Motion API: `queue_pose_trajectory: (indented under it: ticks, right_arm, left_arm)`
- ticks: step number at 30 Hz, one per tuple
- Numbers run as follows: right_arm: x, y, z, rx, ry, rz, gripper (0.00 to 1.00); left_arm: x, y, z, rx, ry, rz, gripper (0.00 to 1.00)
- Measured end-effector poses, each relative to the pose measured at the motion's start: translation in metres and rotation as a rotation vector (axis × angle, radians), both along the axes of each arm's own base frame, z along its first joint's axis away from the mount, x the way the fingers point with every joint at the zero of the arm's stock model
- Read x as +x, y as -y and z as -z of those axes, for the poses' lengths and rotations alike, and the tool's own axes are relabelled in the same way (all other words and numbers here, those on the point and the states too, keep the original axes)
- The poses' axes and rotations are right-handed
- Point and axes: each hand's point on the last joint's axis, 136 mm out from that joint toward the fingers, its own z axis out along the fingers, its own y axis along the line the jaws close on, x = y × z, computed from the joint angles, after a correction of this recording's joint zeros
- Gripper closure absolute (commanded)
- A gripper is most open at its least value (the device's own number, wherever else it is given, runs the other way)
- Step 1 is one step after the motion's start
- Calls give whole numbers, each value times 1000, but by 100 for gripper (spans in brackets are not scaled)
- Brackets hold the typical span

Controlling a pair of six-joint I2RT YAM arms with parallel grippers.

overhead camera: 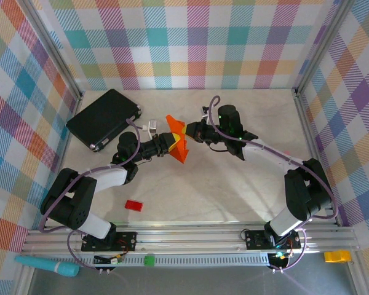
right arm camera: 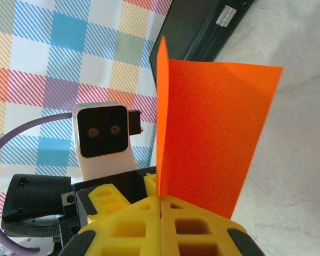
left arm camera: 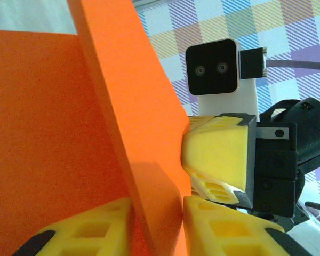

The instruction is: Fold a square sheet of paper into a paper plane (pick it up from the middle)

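- Paper (overhead camera: 182,150): orange and part-folded, held by the right gripper about mid-table, right of the case. From above the gripper heads cover its middle, so the folds are hard to read. Cannot tell whether its lower edge touches the table (overhead camera: 234,196).
- Left gripper (left arm camera: 156,213): in the left wrist view, yellow fingers (left arm camera: 96,232) stand open around an upright fold of the paper, closing but not yet grasping it. The bottom edge of the view cuts off the finger bases.
- Right gripper (right arm camera: 160,205): fingers clenched together on the paper's lower edge, no gap showing. The sheet stands upright above them and hides part of the case behind. The left wrist view shows this gripper clamped on the paper's side edge.
- Writing: the black case (right arm camera: 202,26) carries a small metal hinge (right arm camera: 226,15), with no writing to be seen.
- Surroundings: the case lies at the far left of the table, apart from the paper.
- A small white item (overhead camera: 152,128) sits between the case and the paper. It is too small to identify.
- A red block (overhead camera: 133,204) lies on the table near the left arm's base, well apart from the paper.
- On the front rail are a teal tool (overhead camera: 46,265), a green piece (overhead camera: 149,260) and a yellow piece (overhead camera: 336,255).
- Checked cloth (overhead camera: 190,43) lines the walls.
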Motion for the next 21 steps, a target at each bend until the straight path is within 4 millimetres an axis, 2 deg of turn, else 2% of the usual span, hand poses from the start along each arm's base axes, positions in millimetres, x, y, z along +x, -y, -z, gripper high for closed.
queue_pose_trajectory:
  ticks: [7,12,16,21]
  right_arm:
    - [-2,1,7,-2,-17,0,83]
    - [-1,4,9,1,-27,8,66]
    - [1,12,20,-22,-46,36,51]
    - [2,33,33,-89,-62,112,42]
  left_arm:
    - [0,0,1,3,-6,0,86]
    - [0,0,2,13,5,0,90]
    - [2,0,9,46,-2,-7,90]
    - [4,-2,16,127,1,-14,90]
